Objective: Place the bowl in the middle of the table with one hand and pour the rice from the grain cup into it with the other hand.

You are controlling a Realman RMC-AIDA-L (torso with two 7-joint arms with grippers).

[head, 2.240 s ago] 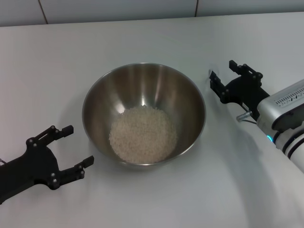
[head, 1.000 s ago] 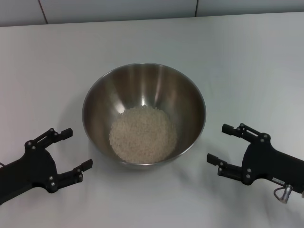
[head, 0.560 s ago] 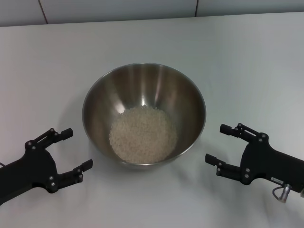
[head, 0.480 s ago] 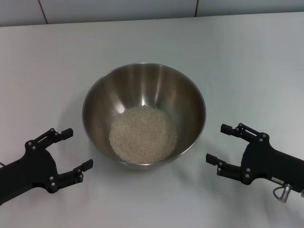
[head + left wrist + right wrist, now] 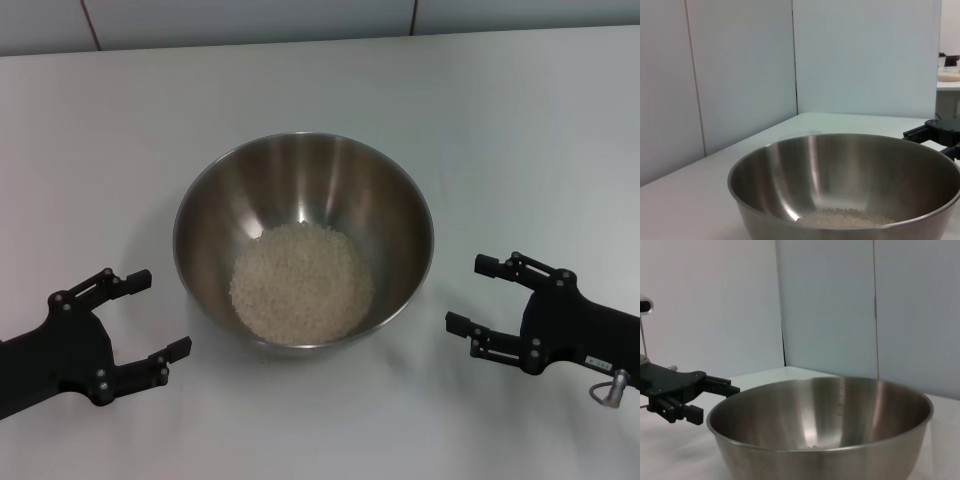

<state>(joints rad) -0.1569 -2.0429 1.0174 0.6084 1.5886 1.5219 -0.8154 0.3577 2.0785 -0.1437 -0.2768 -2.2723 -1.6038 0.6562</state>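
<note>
The steel bowl (image 5: 300, 165) stands in the middle of the white table (image 5: 520, 120). The rice (image 5: 302, 280) lies as a pale heap on its bottom. My left gripper (image 5: 164, 312) is open and empty, low over the table near the bowl's front left, not touching it. My right gripper (image 5: 467, 292) is open and empty at the bowl's front right, a short gap from its rim. The left wrist view shows the bowl (image 5: 850, 170), the rice (image 5: 845, 218) and the right gripper's fingers (image 5: 920, 132) beyond it. The right wrist view shows the bowl (image 5: 820, 410) and the left gripper (image 5: 719, 400). The grain cup is faintly visible at the bowl's far right.
A light tiled wall (image 5: 250, 20) runs along the table's far edge. Pale wall panels (image 5: 740, 75) stand behind the table in both wrist views.
My right gripper came from the bowl's far right side to its front right, then drew back slightly from the bowl. My left gripper shifted slightly towards the front edge. Bowl and rice are unmoved.
</note>
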